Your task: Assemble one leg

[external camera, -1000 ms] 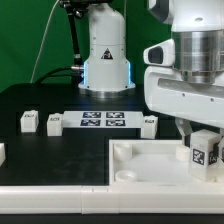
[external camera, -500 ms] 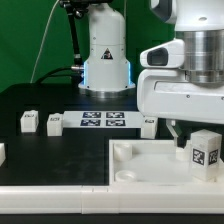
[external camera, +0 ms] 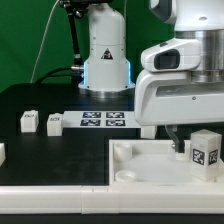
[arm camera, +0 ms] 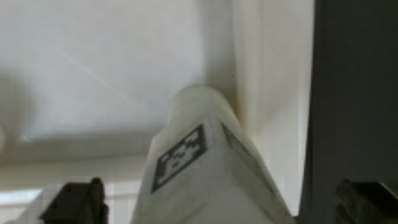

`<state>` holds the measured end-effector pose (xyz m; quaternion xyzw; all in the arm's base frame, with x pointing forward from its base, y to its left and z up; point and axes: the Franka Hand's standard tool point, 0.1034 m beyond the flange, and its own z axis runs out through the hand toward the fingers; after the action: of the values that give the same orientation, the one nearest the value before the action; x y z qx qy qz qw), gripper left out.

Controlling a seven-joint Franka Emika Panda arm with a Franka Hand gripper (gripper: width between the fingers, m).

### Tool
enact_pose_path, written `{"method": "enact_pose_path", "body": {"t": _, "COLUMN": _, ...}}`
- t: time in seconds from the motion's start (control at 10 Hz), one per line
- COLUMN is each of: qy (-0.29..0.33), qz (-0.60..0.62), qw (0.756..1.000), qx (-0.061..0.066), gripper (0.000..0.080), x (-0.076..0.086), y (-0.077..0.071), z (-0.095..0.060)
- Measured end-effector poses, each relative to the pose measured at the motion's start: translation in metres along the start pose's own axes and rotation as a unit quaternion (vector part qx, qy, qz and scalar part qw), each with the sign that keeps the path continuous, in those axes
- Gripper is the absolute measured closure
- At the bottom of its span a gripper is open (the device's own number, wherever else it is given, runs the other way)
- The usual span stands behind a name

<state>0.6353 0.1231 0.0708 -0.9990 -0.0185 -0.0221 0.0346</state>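
The robot's two-finger gripper hangs over the large square white plastic piece with corner recesses, at the exterior view's right. The small white cuboid leg with its black-and-white square tag stands upright on that piece, just beside the dark finger. From the wrist view the leg rises between the two dark fingertips, which sit spread wide, clear of its sides and gripping nothing. Several more small white tagged blocks lie well apart on the black table, near the flat white marker board.
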Motion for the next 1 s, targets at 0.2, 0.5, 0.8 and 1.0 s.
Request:
{"method": "enact_pose_path", "body": {"t": 0.2, "qy": 0.0, "qz": -0.074, "qw": 0.997, "qx": -0.002, "gripper": 0.015, "x": -0.0003, "y": -0.0017, "z": 0.0001}}
{"method": "enact_pose_path", "body": {"t": 0.5, "qy": 0.002, "qz": -0.21, "qw": 0.978, "qx": -0.015, "gripper": 0.015, "x": 0.0017, "y": 0.0017, "z": -0.0006}}
{"method": "enact_pose_path", "body": {"t": 0.8, "qy": 0.002, "qz": -0.209, "qw": 0.978, "qx": -0.015, "gripper": 0.0282, "x": 0.0016, "y": 0.0021, "z": -0.0002}}
{"method": "enact_pose_path", "body": {"t": 1.0, "qy": 0.003, "qz": -0.189, "qw": 0.982, "qx": -0.015, "gripper": 0.051, "x": 0.0015, "y": 0.0021, "z": -0.0001}}
